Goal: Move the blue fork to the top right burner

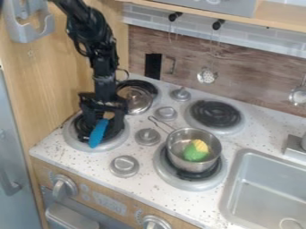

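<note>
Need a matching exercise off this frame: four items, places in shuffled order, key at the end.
Items
1. Blue fork
2. Metal pot
3. Yellow-and-green toy
4. Perforated ladle

Places
A. On the front right burner
B. Hanging against the back wall
C. Over the front left burner
D. Inside the pot

Pairs: 1-C; 2-A; 3-D; 4-B

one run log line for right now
gripper at blue fork | fork over front left burner | top right burner not yet reached | pot on front right burner
</note>
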Controlling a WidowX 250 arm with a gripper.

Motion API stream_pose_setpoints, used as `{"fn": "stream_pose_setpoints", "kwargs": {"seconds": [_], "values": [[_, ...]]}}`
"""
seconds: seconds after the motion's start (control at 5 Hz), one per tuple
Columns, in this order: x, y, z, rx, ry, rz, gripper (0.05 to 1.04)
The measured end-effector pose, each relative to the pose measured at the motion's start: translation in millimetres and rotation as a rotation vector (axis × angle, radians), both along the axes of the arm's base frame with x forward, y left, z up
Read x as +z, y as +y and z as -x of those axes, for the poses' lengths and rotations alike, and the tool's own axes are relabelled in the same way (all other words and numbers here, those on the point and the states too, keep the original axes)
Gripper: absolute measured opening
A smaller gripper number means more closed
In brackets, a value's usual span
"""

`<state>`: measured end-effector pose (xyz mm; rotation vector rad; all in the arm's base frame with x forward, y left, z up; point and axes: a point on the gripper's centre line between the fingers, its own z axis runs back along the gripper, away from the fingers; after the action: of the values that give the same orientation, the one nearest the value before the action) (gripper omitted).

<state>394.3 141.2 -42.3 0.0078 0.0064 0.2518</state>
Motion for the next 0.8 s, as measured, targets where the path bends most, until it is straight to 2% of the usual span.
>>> {"fn": "stream_pose_setpoints", "kwargs": {"seconds": [0.4, 0.6, 0.8], "values": [[-3.9, -3.3, -1.7, 0.014, 0.012, -0.002, 0.389], [-1.1, -9.1, -2.9, -0.017, 0.011, -0.036, 0.324], [11.9, -14.7, -1.4, -0.042, 0.02, -0.059, 0.323]]}}
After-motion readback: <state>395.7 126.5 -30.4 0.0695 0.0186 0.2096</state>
